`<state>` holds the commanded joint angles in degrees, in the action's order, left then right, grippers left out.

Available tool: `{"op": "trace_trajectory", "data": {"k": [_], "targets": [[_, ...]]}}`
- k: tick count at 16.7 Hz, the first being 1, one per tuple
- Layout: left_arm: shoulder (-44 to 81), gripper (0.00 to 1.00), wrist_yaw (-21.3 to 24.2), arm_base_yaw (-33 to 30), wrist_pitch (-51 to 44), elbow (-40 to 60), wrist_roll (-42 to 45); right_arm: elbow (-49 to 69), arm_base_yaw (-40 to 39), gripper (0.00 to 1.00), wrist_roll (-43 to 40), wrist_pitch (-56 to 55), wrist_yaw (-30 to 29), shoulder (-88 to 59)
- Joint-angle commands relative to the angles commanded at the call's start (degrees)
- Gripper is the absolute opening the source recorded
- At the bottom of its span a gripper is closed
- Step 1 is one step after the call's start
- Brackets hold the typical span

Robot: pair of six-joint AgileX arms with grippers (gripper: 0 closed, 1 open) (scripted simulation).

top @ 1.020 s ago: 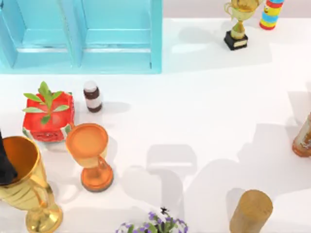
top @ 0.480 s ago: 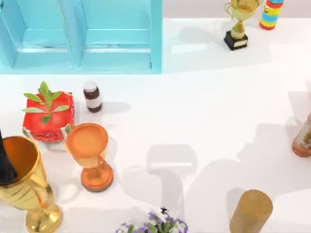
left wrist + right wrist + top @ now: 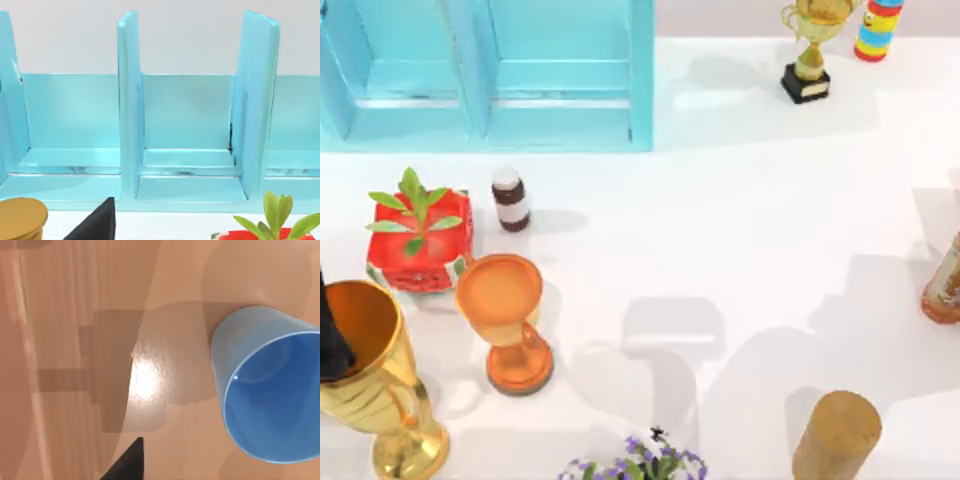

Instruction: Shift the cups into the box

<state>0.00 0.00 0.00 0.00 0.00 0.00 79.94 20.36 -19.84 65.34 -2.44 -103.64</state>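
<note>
**Both arms at rest, cups not yet in the box**

Nothing has moved in the top view since the earlier frames, so the task is judged no further along. Whether the right gripper (image 3: 127, 462) is released or clenched cannot be told. It hangs near the blue cup (image 3: 265, 385), which stands upright and ungrasped. The left gripper (image 3: 97, 225), its state likewise untold, faces the box (image 3: 640, 70), with the gold trophy (image 3: 370, 380) just beside it. The compartments look bare where seen. The box lies at the far left edge. The red box (image 3: 420, 240), goblet (image 3: 505, 320) and small bottle (image 3: 510, 198) crowd its approach. Mid-table is open, bounded on the right by the wooden cylinder (image 3: 835, 435).
</note>
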Motion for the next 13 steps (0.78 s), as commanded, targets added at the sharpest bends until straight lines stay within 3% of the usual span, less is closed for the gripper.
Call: {"op": "trace_trajectory", "data": {"k": [8,13], "targets": [[0.0,1.00,0.0,0.0,0.0,0.0,0.0,0.2,-0.1,1.00,0.0,0.2,0.0,0.1],[0.0,1.00,0.0,0.0,0.0,0.0,0.0,9.2,0.2,1.00,0.0,8.4,-0.3,-0.4]]}}
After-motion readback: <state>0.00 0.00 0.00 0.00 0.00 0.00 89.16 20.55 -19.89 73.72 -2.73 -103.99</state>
